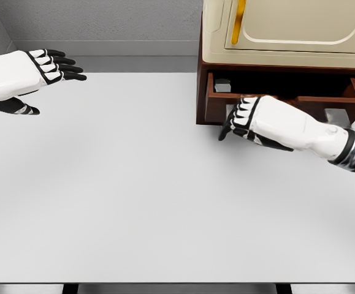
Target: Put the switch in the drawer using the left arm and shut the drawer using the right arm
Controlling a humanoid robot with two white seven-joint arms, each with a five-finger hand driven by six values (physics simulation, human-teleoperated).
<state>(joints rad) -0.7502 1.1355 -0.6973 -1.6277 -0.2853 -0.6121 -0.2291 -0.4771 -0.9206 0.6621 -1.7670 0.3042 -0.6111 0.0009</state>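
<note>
Looking down from the head camera, I see the drawer open at the upper right of the frame, pulled out from a dark wooden cabinet. A cream box with a yellow handle sits on top of that cabinet, cut off by the top and right edges. Inside the drawer, at its left end, lies a small grey block that I take for the switch; it is too small and shadowed for me to make out any detail.

My right hand comes in from the right edge and sits against the drawer's front panel, fingers curled at the front, holding nothing that I can see. It covers the middle of the panel, so I cannot tell whether it grips a handle there. A pale grey piece shows behind the wrist, partly hidden.

My left hand hovers at the upper left, well apart from the drawer, fingers stretched out flat and empty, its arm cut off by the left edge.

The white tabletop fills the rest.
</note>
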